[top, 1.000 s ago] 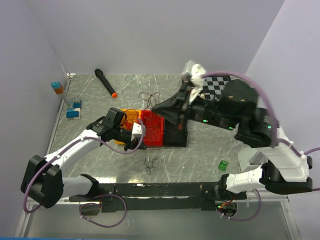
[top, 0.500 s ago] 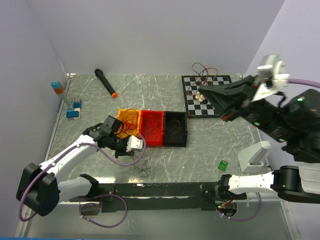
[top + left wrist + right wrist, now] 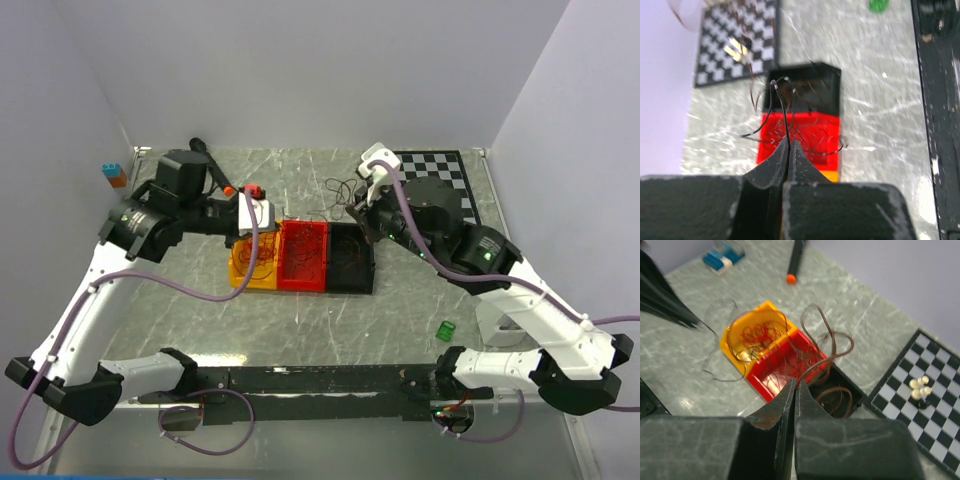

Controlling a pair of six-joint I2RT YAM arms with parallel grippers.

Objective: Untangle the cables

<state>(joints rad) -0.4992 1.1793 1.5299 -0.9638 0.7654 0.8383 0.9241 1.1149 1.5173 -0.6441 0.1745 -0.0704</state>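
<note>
Three small bins stand side by side: orange, red and black, each holding thin curly cables. My left gripper hangs above the orange bin. In the left wrist view it is shut on a thin black cable that rises toward the black bin. My right gripper is above the black bin's far edge. In the right wrist view it is shut on a brown cable that loops up over the red bin and black bin.
A chessboard with a few pale pieces lies at the back right. A black marker with an orange tip lies at the back, with blue blocks and a blue-and-orange block at the left. A green cube sits front right.
My left gripper has risen from the table in front of the bins to above the orange bin. My right arm has swung from over the chessboard back to the black bin.
</note>
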